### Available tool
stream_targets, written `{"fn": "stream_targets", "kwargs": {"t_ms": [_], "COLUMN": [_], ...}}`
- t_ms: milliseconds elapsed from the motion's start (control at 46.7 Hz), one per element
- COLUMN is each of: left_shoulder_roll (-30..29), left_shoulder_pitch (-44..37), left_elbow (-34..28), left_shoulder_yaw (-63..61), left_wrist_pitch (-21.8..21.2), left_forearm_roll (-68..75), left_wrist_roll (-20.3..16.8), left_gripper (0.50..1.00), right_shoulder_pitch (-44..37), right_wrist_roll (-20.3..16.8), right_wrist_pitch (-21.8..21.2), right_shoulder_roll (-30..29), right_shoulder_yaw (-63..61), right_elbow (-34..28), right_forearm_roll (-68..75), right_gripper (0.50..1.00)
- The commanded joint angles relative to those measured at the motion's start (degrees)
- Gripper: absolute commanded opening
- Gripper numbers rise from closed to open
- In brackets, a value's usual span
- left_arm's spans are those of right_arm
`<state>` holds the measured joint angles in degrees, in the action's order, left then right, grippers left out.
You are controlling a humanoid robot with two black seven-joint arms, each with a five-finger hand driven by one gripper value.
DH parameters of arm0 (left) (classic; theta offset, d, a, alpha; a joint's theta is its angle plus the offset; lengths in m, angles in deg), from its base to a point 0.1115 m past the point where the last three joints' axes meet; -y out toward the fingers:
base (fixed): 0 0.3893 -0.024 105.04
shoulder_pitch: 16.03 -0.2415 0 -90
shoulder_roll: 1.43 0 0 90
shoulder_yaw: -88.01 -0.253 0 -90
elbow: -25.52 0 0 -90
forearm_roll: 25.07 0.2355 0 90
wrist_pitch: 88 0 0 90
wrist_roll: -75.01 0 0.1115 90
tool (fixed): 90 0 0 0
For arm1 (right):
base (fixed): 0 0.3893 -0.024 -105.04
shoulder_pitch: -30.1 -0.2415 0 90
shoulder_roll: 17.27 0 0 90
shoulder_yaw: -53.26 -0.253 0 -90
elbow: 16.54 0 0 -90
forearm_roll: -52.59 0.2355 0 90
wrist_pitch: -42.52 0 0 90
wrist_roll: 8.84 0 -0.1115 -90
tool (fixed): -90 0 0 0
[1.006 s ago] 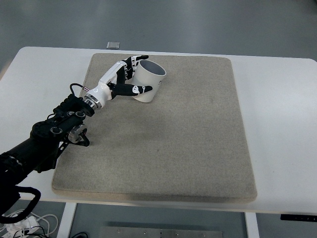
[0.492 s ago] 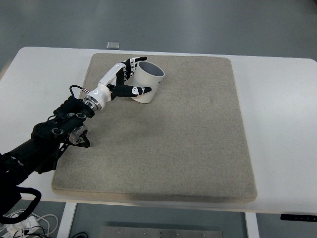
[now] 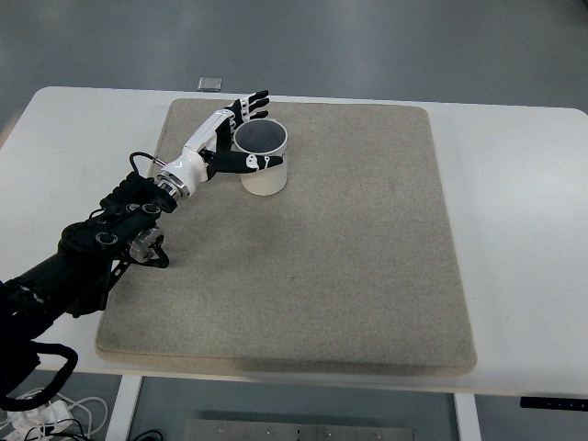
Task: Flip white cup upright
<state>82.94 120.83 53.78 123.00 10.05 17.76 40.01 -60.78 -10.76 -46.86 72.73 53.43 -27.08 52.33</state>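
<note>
In the top view, the only one we have, the white cup (image 3: 262, 159) stands upright on the beige mat (image 3: 303, 266), mouth open to the camera so that we look straight down into its grey interior. It sits in the far-left part of the mat, close to the far edge and somewhat in from the left one.

The left hand (image 3: 229, 140) lies against the cup's left side, its arm running down to the picture's lower-left corner in black segments with a looped cable near the wrist. We see the thumb laid along the near side of the cup wall, touching it, while the other fingers (image 3: 254, 103) fan out past the far side of the rim, spread and pointing away rather than wrapped round the cup (whether any of them actually touches the far wall we cannot tell). The hand reads to us as loosened, not clamped.

The mat covers about half of the white counter (image 3: 514, 230). Beyond the counter's far edge a small grey square object (image 3: 210, 83) lies on the floor.
</note>
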Motion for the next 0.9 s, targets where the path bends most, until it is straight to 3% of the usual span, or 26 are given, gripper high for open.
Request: {"fn": "stream_targets", "kwargs": {"t_ms": [0,514,621,792,877], "left_shoulder_roll": [0.00,-4.84,-5.01,-4.22,-4.05], "left_shoulder_pitch": [0.42,6.39,10.61,17.64,18.44], "left_elbow": [0.21,7.51,6.63,-2.24,-3.30], "left_shoulder_yaw": [0.00,3.25,3.25,2.20,2.98], "left_wrist_pitch": [0.04,0.12,-0.05,0.04,0.04], "left_forearm_roll": [-0.11,-4.58,-10.90,-24.18,-27.44], "left_wrist_roll": [0.00,0.00,0.00,0.00,0.00], "left_gripper": [0.994,0.994,0.994,0.994,0.994], "right_shoulder_pitch": [0.00,0.00,0.00,0.00,0.00], "right_wrist_roll": [0.07,-0.01,0.07,-0.01,-0.01], "right_wrist_pitch": [0.00,0.00,0.00,0.00,0.00], "right_shoulder_roll": [0.00,0.00,0.00,0.00,0.00], "right_shoulder_yaw": [0.00,0.00,0.00,0.00,0.00], "right_elbow": [-0.01,-0.01,-0.01,-0.01,-0.01], "right_forearm_roll": [0.00,0.00,0.00,0.00,0.00], "right_gripper": [0.952,0.952,0.952,0.952,0.952]}}
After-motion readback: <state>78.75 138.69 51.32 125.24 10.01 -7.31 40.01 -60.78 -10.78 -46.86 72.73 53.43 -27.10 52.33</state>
